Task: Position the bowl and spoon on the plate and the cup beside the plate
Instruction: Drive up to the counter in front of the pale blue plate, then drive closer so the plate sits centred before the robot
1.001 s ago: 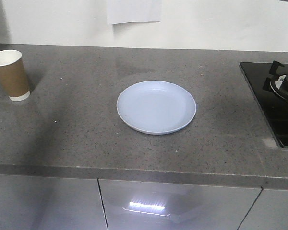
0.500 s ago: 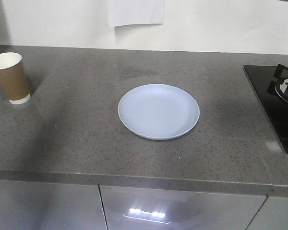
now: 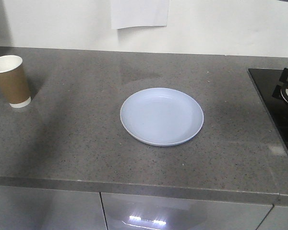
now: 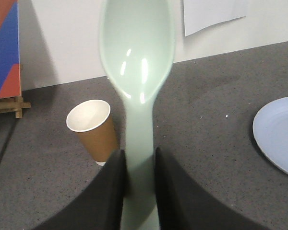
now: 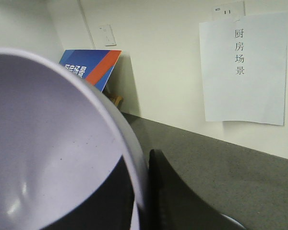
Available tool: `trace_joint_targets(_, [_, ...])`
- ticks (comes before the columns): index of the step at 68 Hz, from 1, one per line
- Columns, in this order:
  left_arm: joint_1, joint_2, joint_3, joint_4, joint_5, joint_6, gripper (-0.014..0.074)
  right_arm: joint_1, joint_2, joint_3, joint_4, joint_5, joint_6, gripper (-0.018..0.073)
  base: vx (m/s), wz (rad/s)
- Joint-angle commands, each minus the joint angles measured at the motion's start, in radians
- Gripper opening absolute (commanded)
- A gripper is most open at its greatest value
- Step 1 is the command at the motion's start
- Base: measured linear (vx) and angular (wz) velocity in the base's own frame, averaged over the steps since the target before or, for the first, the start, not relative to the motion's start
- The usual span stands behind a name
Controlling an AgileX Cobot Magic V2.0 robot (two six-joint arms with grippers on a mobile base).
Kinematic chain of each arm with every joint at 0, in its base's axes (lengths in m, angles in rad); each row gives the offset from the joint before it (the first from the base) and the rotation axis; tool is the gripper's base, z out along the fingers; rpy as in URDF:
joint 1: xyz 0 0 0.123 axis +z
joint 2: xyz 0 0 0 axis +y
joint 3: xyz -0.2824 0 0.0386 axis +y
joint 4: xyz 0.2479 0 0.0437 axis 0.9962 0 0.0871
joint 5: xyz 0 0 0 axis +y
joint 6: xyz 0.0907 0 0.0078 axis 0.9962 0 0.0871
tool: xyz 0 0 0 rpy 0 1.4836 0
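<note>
Since the earlier frames the whole front view has drifted. The plate (image 3: 162,116) now sits lower and further right in the picture, the cup (image 3: 10,80) sits lower, and the stove (image 3: 278,103) has slid toward the 3 o'clock edge. None of them has shifted against the others on the counter (image 3: 77,143). The plate lies flat near mid-counter, and the cup stands upright well apart from it at about its 10 o'clock. In the left wrist view the left gripper (image 4: 139,160) pinches the handle of the spoon (image 4: 137,72) between two dark fingers, scoop end pointing to 12 o'clock. In the right wrist view the right gripper (image 5: 141,191) clamps the wall of the bowl (image 5: 48,143), one finger inside and one outside, with a paper (image 5: 242,72) on the wall at 2 o'clock.
</note>
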Motion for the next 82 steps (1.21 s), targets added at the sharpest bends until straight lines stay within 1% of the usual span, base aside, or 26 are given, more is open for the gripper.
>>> trace_joint_targets(1, [0.000, -0.007, -0.023, 0.033, -0.058, -0.007, -0.0006, -0.002, -0.024, -0.024, 0.064, -0.039, -0.010, -0.0005, 0.04, 0.01])
trace_joint_targets(82, [0.000, -0.007, -0.023, 0.033, -0.058, -0.007, -0.0006, -0.002, -0.024, -0.024, 0.064, -0.039, -0.010, -0.0005, 0.04, 0.01])
